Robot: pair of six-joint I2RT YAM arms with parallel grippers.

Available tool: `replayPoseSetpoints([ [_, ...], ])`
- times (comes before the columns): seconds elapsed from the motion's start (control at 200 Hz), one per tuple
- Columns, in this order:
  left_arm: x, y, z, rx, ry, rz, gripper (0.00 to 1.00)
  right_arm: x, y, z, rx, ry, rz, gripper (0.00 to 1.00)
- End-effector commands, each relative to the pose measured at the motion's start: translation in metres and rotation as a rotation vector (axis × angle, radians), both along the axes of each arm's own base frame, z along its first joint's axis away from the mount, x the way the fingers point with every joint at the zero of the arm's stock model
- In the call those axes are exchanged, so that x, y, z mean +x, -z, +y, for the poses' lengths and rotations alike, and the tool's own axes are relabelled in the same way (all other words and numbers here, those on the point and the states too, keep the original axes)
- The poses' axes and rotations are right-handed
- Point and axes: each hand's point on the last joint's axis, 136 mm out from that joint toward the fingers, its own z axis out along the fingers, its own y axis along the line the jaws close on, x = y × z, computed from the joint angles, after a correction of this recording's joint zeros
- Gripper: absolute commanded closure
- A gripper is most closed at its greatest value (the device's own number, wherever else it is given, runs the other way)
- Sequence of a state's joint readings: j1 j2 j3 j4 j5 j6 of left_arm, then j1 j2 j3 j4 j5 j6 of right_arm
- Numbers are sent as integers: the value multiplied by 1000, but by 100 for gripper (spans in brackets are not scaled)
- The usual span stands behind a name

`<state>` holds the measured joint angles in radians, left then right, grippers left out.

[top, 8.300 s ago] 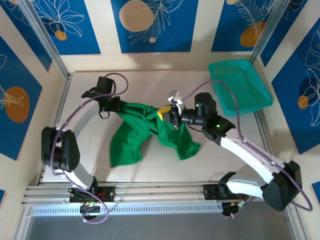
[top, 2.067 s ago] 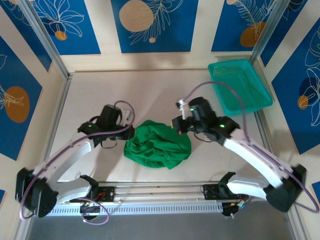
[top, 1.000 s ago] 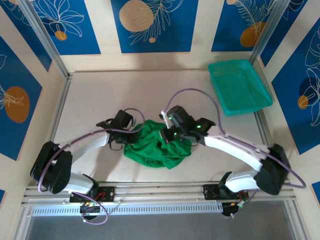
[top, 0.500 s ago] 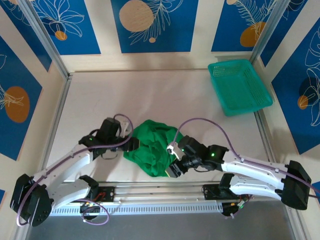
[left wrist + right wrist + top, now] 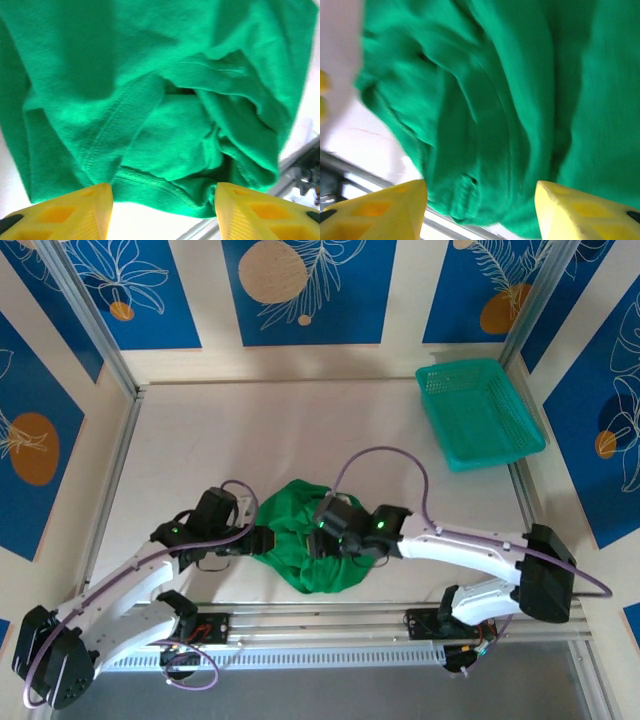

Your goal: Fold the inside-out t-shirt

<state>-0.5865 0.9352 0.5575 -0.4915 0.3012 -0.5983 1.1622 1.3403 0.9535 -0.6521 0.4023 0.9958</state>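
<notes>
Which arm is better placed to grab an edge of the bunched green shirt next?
Probably left. The left tool is open, with a stitched hem of the bright green wrinkled cloth t-shirt lying just beyond its fingers. The right tool is open too, but over the heap's bulk.

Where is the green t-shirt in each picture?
Top external: the t-shirt is bunched low in the middle.
Left wrist: it covers most of the picture.
Right wrist: it covers the middle and right.
Shared landmark: the metal rail by the shirt's near edge, at a bottom corner in both wrist views.
</notes>
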Motion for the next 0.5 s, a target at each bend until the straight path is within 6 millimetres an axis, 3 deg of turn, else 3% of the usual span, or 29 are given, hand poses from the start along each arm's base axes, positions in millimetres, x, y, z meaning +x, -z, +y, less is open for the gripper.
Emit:
replayPoseSetpoints([
  [0.0,-5,21,12,98,-33,38,42,-1,0,-30,-110,239,-82,44],
  [0.125,-1,32,11,124,-37,29,40,-9,11,-21,-157,240,-84,48],
  [0.305,5,40,7,164,-26,24,40,-4,22,1,-167,234,-77,48],
  [0.385,7,49,6,179,-14,28,41,-2,29,1,-190,250,-84,49],
  [0.43,7,53,6,199,-5,37,46,-1,33,-3,-213,271,-80,52],
  [0.495,7,56,5,220,5,52,63,1,36,-5,-231,284,-79,59],
])
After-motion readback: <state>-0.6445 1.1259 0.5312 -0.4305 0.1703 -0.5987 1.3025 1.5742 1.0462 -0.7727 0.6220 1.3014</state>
